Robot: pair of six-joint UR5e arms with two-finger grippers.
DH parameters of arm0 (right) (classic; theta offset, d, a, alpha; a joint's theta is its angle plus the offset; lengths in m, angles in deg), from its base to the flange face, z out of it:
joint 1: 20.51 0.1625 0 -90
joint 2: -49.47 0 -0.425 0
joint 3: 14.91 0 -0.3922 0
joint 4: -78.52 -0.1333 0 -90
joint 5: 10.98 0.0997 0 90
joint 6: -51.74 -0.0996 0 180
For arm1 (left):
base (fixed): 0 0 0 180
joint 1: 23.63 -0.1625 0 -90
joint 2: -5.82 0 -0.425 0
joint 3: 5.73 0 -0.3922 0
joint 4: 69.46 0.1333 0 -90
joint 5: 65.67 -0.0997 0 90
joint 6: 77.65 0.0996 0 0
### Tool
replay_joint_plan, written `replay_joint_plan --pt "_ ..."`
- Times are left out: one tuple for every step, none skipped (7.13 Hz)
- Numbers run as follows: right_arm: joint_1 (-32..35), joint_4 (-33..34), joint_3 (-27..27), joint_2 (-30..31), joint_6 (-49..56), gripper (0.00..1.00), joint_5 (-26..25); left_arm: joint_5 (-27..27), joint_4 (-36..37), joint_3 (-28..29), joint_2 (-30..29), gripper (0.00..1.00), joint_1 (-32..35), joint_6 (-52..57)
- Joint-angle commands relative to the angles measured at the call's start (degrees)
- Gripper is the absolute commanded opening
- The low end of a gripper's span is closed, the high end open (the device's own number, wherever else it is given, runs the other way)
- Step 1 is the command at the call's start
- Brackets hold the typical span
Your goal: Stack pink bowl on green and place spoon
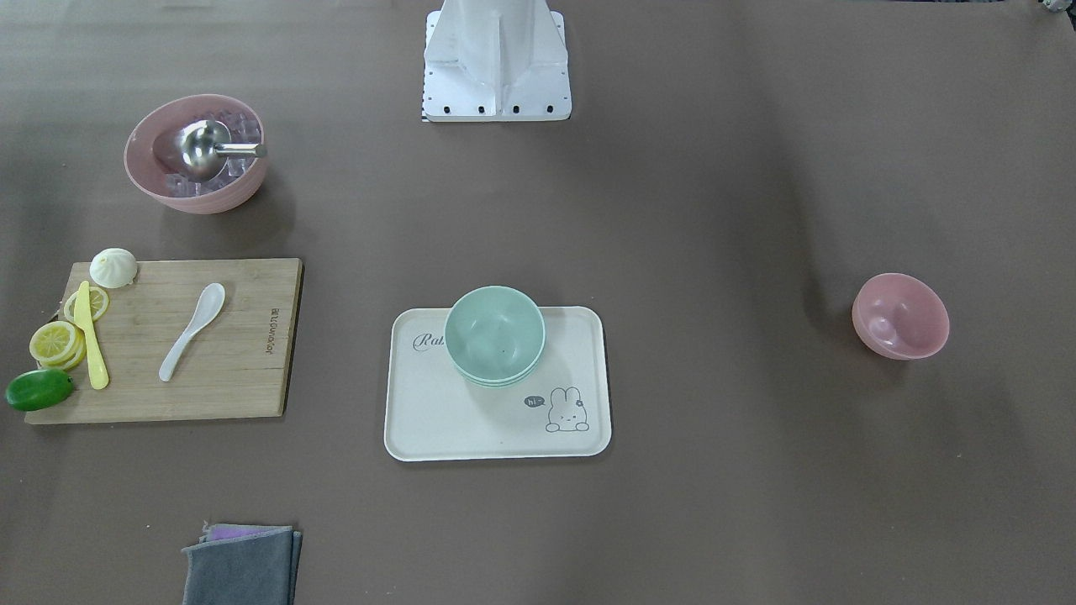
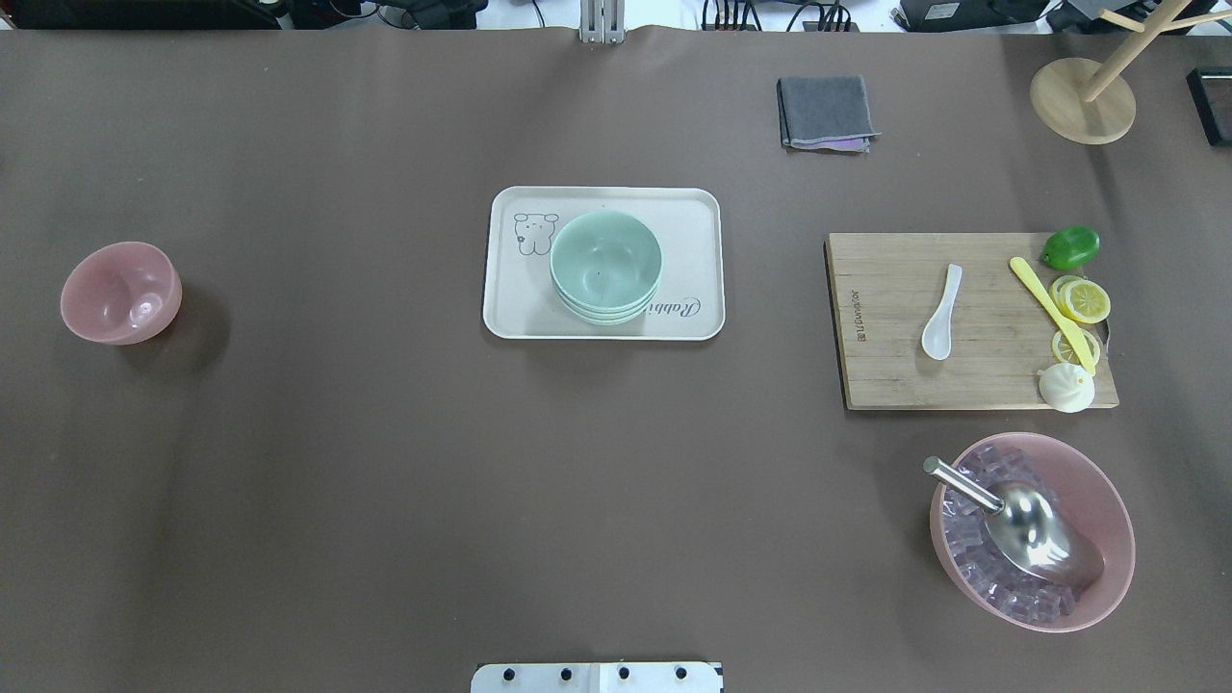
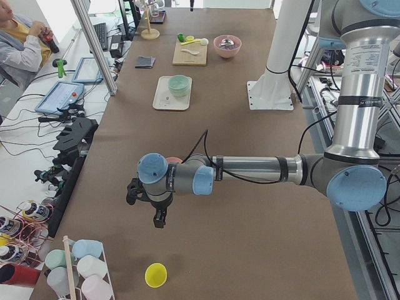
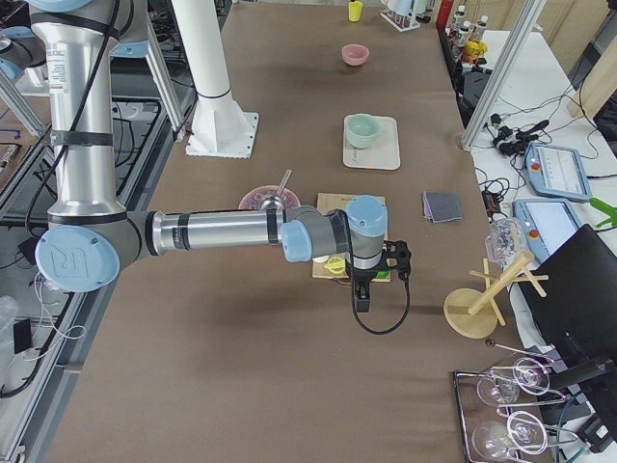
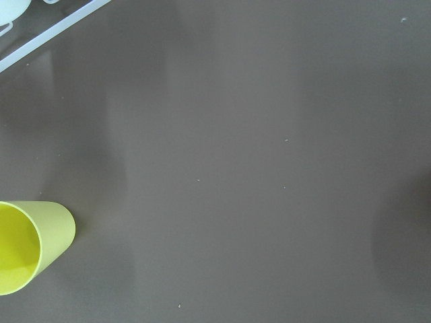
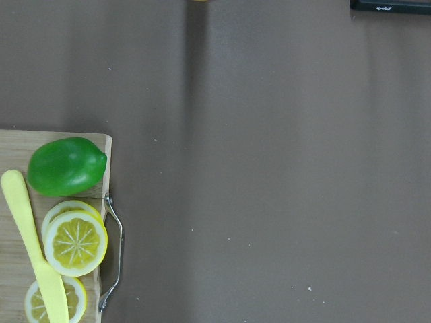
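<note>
While the green bowl (image 2: 604, 260) sits on the tray (image 2: 510, 308), the pink bowl (image 2: 120, 292) stands upright on the counter (image 2: 385, 481), well off to the tray's left on the robot's side. Right of the tray, the spoon (image 2: 941, 313) lies on the cutting board (image 2: 885, 371), its long axis near parallel to the tray's short edges and its handle pointing away from the robot. Whether the left tool (image 3: 156, 219) and the right tool (image 4: 360, 301) are wide or narrow, I cannot tell.
</note>
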Motion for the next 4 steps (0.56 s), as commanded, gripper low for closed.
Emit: replay_joint_plan --pt "0.0 0.0 0.1 0.1 0.0 1.0 0.2 -0.1 -0.2 -0.3 0.0 0.99 0.0 0.0" --pt "0.0 0.0 0.0 0.1 0.0 1.0 0.2 -0.1 -1.5 -0.8 0.5 0.99 0.0 0.2" --pt "0.0 0.0 0.1 -0.1 0.0 1.0 0.3 -0.1 -4.8 -0.3 0.9 0.99 0.0 0.0" --pt "-0.1 0.0 0.0 -0.4 -0.1 1.0 0.1 -0.3 -5.6 -0.1 1.2 0.99 -0.2 0.0"
